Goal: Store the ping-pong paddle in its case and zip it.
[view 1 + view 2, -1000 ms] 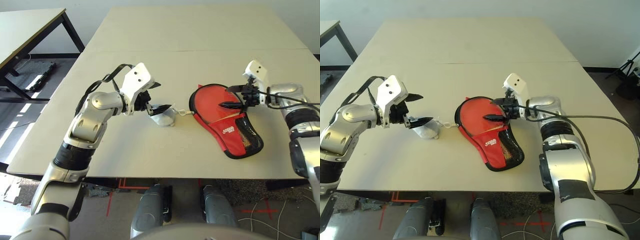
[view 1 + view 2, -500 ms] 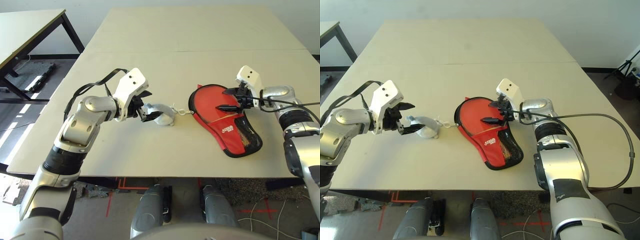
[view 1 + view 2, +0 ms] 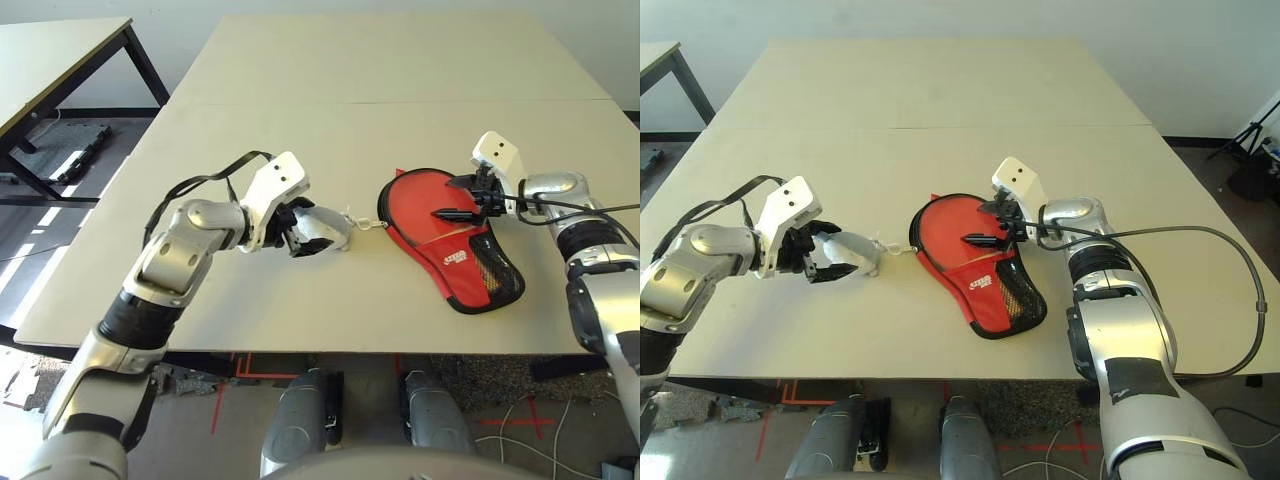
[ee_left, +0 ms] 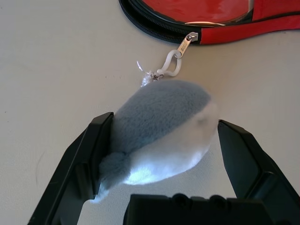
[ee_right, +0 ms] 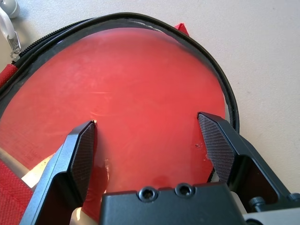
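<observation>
Your left gripper [image 4: 159, 154] spread around grey plush pouch [image 4: 161, 126], right gripper [image 5: 150, 140] spread over paddle [image 5: 140, 103] in case [image 3: 460, 262] near table's [image 3: 380, 60] front edge, far half bare.

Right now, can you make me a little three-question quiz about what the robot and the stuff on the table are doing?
1. True or false: the left gripper has its jaws on either side of the grey-white plush pouch.
2. What links the pouch to the case? A) a white clip on the zipper pull B) a rubber band C) nothing
3. Fill in: the right gripper hangs open over the paddle's ____ face.

Key: 1 true; 2 A; 3 red.
</observation>
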Controlling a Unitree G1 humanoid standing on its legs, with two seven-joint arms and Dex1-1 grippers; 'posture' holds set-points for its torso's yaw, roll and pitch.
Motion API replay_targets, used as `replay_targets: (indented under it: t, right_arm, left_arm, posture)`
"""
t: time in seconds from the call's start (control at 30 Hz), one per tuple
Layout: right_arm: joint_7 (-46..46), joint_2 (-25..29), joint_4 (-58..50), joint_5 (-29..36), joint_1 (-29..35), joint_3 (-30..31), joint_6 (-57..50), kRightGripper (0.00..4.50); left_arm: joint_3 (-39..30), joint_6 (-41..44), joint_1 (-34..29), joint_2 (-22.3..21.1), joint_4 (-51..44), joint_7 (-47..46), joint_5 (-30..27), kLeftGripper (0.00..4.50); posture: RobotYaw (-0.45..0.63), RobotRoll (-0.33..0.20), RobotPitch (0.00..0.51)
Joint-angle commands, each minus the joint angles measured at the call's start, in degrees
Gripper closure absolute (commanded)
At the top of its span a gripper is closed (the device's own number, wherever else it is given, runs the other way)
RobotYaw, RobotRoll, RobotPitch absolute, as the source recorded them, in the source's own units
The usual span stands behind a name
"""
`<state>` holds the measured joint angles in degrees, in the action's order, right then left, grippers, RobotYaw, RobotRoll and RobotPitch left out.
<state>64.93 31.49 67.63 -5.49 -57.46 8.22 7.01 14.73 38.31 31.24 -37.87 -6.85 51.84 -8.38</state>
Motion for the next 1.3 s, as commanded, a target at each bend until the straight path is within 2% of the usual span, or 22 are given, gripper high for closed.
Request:
replay_targets:
  t: [0.03,0.07,0.37,0.5,0.67,0.87,1.3]
  right_arm:
    - [-1.4,0.1,1.3,-2.2,2.5,1.2,-0.9,0.00]
    - [-1.4,0.2,1.1,-2.2,2.6,1.1,-0.9,0.00]
    - [-1.6,0.6,0.0,-1.9,4.0,0.5,-1.1,0.00]
    - [-1.5,0.7,-0.9,-1.8,4.9,0.4,-1.2,0.00]
    - [-1.3,0.8,-1.9,-1.7,5.9,0.5,-1.4,0.00]
    - [-1.4,1.1,-3.0,-1.6,7.4,0.7,-1.7,0.00]
    - [-1.5,1.7,-8.7,-0.2,12.2,0.6,-3.5,0.00]
  left_arm:
    - [1.1,-0.2,1.1,0.4,1.6,0.4,0.8,0.39]
    - [1.3,-0.2,1.5,0.2,2.1,0.6,1.0,0.57]
    - [3.7,-0.9,4.4,-2.3,5.6,4.0,3.6,3.42]
    - [4.1,-3.3,6.4,-1.8,8.7,3.6,5.6,4.36]
    - [4.1,-7.4,11.2,0.9,15.9,-0.1,9.3,4.39]
    - [3.7,-14.8,19.4,5.7,29.3,-5.6,13.7,4.39]
    - [3.3,-34.3,38.6,16.2,67.1,-13.8,19.8,4.39]
  posture:
    - [0.08,0.000,0.144]
    - [0.07,0.000,0.144]
    - [0.05,0.000,0.144]
    - [0.04,0.000,0.146]
    - [0.03,0.000,0.151]
    - [0.01,0.000,0.153]
    - [-0.07,0.000,0.158]
